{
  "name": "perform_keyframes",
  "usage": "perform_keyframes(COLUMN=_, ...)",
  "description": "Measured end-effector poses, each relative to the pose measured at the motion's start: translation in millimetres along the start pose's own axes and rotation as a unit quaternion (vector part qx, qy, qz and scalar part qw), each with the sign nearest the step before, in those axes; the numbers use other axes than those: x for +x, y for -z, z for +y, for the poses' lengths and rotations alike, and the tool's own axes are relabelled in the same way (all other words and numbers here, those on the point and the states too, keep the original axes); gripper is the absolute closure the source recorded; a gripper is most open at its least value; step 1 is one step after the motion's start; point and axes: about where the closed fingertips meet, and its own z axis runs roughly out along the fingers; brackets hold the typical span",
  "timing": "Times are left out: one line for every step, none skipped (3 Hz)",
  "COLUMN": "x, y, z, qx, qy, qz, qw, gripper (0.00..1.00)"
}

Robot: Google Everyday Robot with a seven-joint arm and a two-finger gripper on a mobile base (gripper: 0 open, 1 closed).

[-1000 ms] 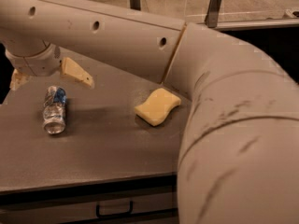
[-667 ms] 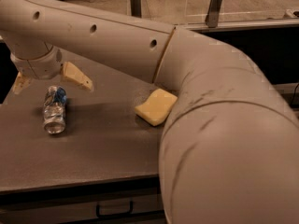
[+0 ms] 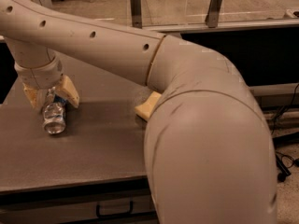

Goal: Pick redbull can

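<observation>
Redbull can [image 3: 54, 117], the slim, shiny silver cylinder with blue patches and a crinkled skin, lies on its side near the left end of the dull grey tabletop [image 3: 93, 153], its near end pointing toward my camera and its far end tucked under the wrist. I judge that I am at the grasp step: the approach looks finished and the closing is not yet done. The beige two-finger hand [image 3: 50, 101] hangs over the far end of the can with its tan fingers [image 3: 68, 93] spread apart, one on each side of the cylinder, so the can sits between them rather than beside them. The opening looks about twice as wide as the can itself; I cannot tell whether either pad is already touching the metal, and the hand holds nothing that I can see lifted off the surface. The next move, as I read it, calls for squeezing evenly across the round body and then rising straight up; a thin, smooth can gripped so near one end may roll or tip out, so I would close gently and watch for droop. The pale yellow wavy sponge [image 3: 147, 108] rests well apart to the right, mostly hidden behind the thick beige arm [image 3: 205, 139] that fills my foreground.
</observation>
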Motion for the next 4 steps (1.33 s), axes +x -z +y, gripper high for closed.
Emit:
perform_keyframes(x=-0.3, y=5.6, z=-1.5, qx=0.008, qy=-0.002, qz=-0.006, qw=0.9999, gripper=0.62)
perform_keyframes(x=-1.7, y=59.0, z=-2.5, qx=0.086, qy=-0.006, qz=0.006, qw=0.9963, gripper=0.87)
perform_keyframes(x=0.0, y=124.3, z=16.7, qx=0.17, qy=-0.015, qz=0.027, qw=0.985, gripper=1.0)
perform_keyframes(x=0.7, y=126.4, z=20.6, qx=0.176, qy=-0.02, qz=0.025, qw=0.9838, gripper=1.0)
